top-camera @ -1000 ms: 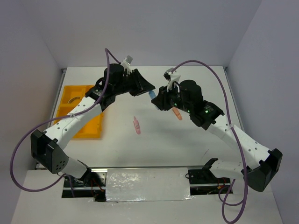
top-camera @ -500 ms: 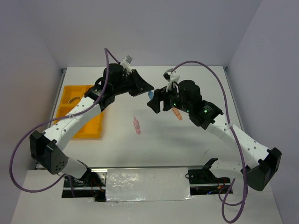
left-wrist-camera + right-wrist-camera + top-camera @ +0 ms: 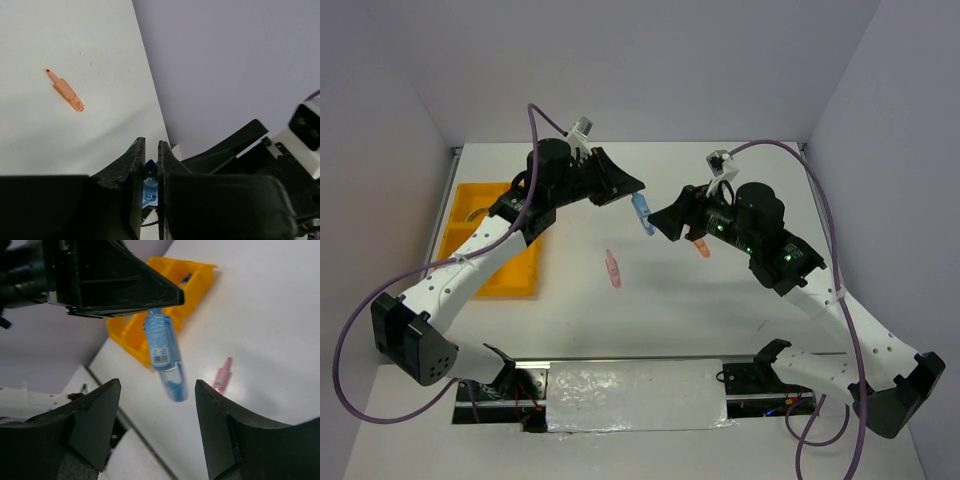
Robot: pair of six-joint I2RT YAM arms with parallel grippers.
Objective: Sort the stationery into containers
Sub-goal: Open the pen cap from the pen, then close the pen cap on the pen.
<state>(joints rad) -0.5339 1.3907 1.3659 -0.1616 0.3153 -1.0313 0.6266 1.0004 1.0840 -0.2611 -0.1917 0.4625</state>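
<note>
The flat yellow-orange plastic tray (image 3: pixel 453 235) is sitting at the table's left. The left gripper (image 3: pixel 635 187) is pinching one end of the clear blue-capped bottle (image 3: pixel 641 213), dangling it in midair. The right gripper (image 3: pixel 662 222) is gaping beside it, not touching. A pink clip-like piece (image 3: pixel 612 268) and an orange one (image 3: pixel 700 246) are lying on the table.

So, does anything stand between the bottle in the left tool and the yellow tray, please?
Nothing visible does: the clear blue plastic bottle hangs from the left tool over bare table, and the small pink clip-like piece lies off the line to the flat yellow-orange plastic tray.
</note>
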